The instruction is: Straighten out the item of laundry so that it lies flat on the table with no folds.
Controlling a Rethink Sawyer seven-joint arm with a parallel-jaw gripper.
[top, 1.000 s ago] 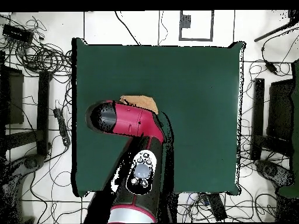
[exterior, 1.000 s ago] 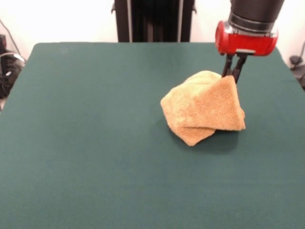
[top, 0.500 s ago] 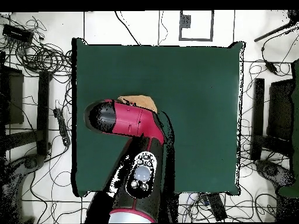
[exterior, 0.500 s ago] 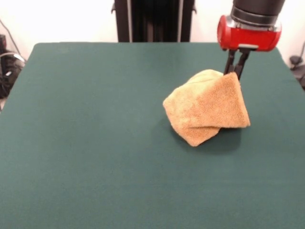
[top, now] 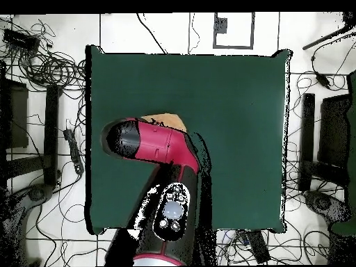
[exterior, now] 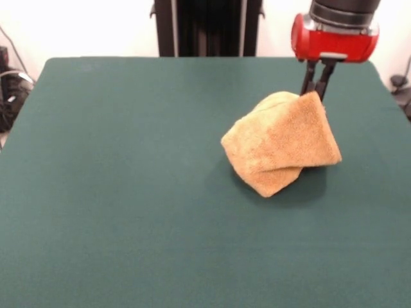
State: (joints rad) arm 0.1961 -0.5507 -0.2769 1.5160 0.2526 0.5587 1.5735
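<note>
Front view: the towel (exterior: 280,149) sits right of centre on the table (exterior: 115,192), toward the far side, bunched into a peaked heap and not flat. The gripper (exterior: 314,91) comes down from the red wrist with its two dark fingers (exterior: 307,78) drawn narrow and pinching the towel's top corner, which is lifted into a point. A broad flap hangs from that corner and drapes over a folded lower layer; the lower part of the towel rests on the table, with a shadow beneath the near right edge. No border band or tag can be made out here. Judgement on progress: the task is at an early stage. A corner has been taken and raised, but at least one fold remains and nothing is yet spread; the cloth has still to be drawn out and laid down so that both layers open. Overhead view: the arm (top: 156,146) crosses the left half of the table and covers nearly all of the towel, of which only a small tan sliver shows at the arm's far edge. The gripper and its grasp are hidden in this view, so the hold can be confirmed from the front view alone. What this view adds is position on the whole table: the towel lies left of centre here, near the middle of the table's depth, with much bare cloth to the right and beyond it, room enough, in my judgement, to spread the towel.
</note>
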